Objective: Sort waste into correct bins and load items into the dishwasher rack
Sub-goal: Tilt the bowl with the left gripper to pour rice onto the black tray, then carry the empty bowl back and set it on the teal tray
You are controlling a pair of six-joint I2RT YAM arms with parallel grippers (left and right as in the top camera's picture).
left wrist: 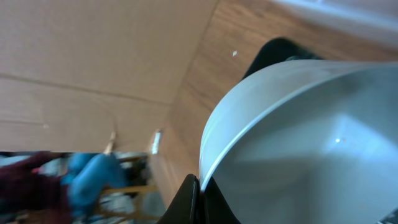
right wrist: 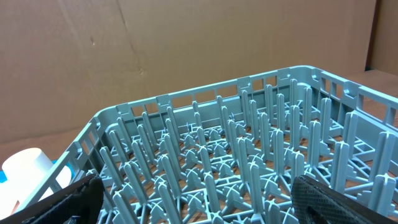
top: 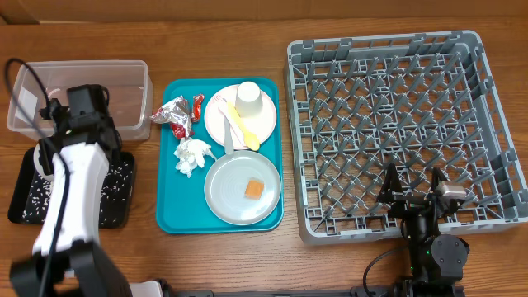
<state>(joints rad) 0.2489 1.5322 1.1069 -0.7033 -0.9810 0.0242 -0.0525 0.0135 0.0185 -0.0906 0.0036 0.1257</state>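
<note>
L hand (left wrist: 198,194) pinches bowl (left wrist: 298,143) rim; R hand (top: 412,181) wide open.

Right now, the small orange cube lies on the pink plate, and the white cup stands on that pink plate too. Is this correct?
Not quite. The overhead view shows the orange cube on the light grey plate, not the pink plate. The white cup does stand on the pink plate.
</note>
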